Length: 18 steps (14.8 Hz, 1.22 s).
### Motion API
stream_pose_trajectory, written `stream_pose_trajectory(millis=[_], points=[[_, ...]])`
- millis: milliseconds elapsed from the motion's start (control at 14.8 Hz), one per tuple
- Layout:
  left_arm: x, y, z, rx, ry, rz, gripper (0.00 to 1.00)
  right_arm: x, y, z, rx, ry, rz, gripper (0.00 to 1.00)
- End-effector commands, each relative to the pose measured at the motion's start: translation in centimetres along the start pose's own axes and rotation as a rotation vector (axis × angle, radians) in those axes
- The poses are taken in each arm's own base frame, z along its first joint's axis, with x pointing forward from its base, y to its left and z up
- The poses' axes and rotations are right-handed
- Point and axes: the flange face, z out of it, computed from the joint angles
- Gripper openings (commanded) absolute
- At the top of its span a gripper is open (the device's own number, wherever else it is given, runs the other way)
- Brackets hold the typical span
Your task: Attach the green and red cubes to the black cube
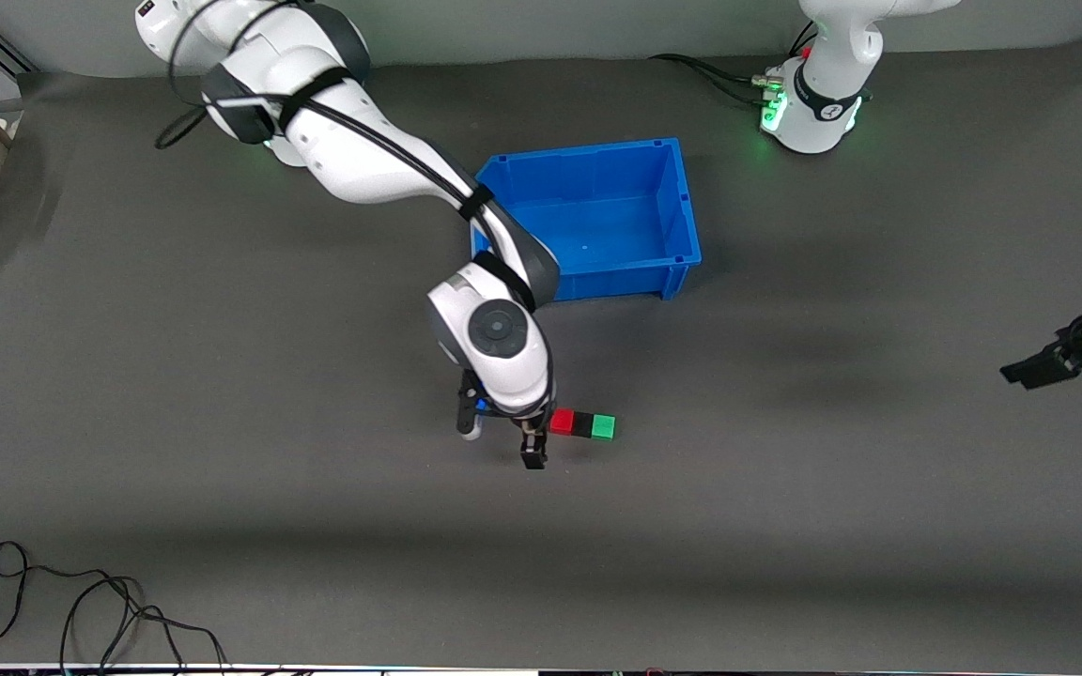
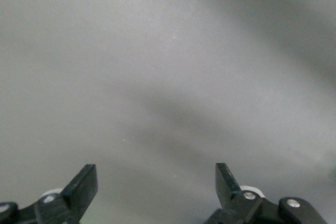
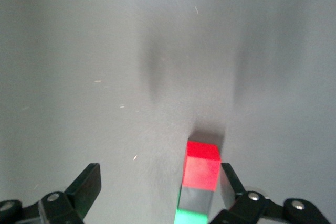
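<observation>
Okay, my right gripper [image 1: 503, 449] hangs open beside the red cube [image 1: 562, 422], with red, black cube [image 1: 582, 423] and green cube [image 1: 603, 426] joined in a row on the table [image 1: 222, 469]; left gripper [image 1: 1029, 372] waits open, well apart.

Black cube [image 1: 582, 424] sits between two touching cubes.

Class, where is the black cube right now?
In the front view, the black cube sits on the table between the red cube and green cube, touching both, nearer the camera than the blue bin.
</observation>
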Motion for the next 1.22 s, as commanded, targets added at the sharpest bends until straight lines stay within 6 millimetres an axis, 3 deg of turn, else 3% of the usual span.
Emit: stream_pose_trajectory(millis=[0, 270, 541, 676, 811, 946, 1149], points=[[-2.9, -0.4, -4.7, 0.024, 0.036, 0.225, 1.00, 2.0, -0.5, -9.7, -0.085, -0.031, -0.142, 1.00], [-5.9, -0.1, -7.6, 0.020, 0.023, 0.327, 1.00, 8.9, -1.5, -22.3, -0.149, -0.064, -0.347, 1.00], [-8.6, 0.7, -10.0, 0.013, 0.064, 0.391, 1.00, 18.3, -0.7, -31.2, -0.238, -0.074, -0.608, 1.00], [-9.6, 1.7, -10.8, 0.010, 0.076, 0.414, 1.00, 23.4, 0.4, -34.2, -0.273, -0.097, -0.761, 1.00], [-10.3, 2.8, -11.4, 0.009, 0.087, 0.434, 1.00, 28.5, 0.9, -35.9, -0.278, -0.127, -0.929, 1.00], [-10.7, 4.0, -11.6, 0.008, 0.091, 0.440, 1.00, 33.1, 0.8, -36.4, -0.270, -0.151, -1.069, 1.00], [-10.7, 6.5, -10.5, 0.012, 0.077, 0.477, 1.00, 38.1, 0.6, -35.3, -0.286, -0.186, -1.268, 1.00]])
